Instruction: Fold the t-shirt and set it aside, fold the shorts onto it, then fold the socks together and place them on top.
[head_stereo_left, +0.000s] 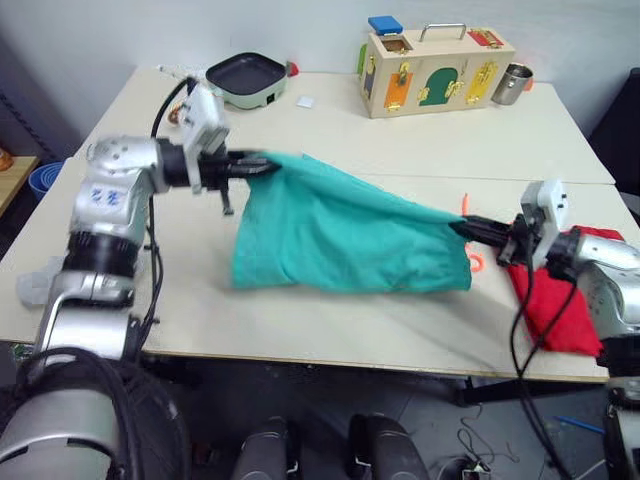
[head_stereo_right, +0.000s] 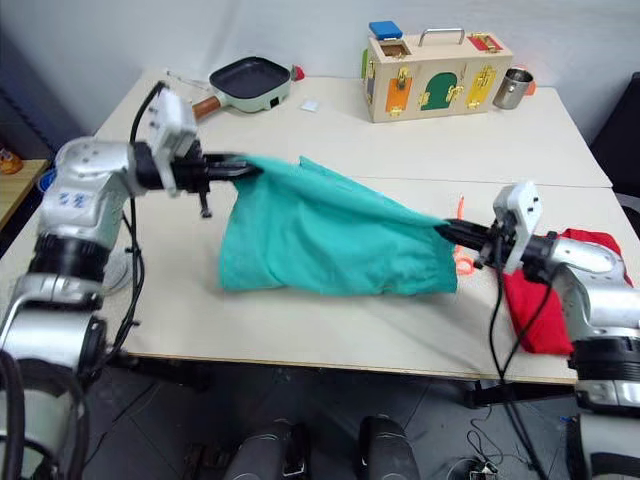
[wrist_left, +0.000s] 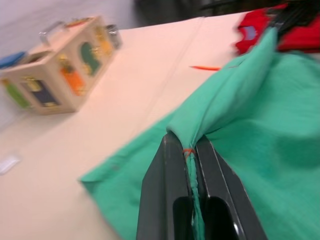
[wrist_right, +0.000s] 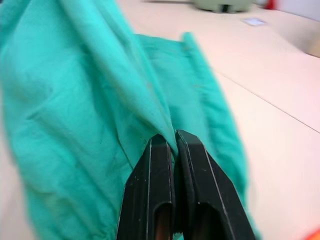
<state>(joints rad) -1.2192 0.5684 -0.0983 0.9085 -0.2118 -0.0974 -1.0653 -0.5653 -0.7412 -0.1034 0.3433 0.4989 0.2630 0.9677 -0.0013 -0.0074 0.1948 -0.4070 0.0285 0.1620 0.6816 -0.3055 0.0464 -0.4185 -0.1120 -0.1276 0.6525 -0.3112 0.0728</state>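
Currently: shorts (head_stereo_left: 340, 235) stretched above table (head_stereo_left: 420, 150), left gripper (head_stereo_left: 262, 166) and right gripper (head_stereo_left: 468, 229) each clamped on opposite edges; t-shirt (head_stereo_left: 555, 310), seemingly folded, near right.

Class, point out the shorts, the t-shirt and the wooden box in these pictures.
shorts (head_stereo_left: 340, 235), left eye view, middle of the teal cloth.
t-shirt (head_stereo_left: 560, 315), left eye view, red cloth below the right arm.
wooden box (head_stereo_right: 435, 75), right eye view, front face.
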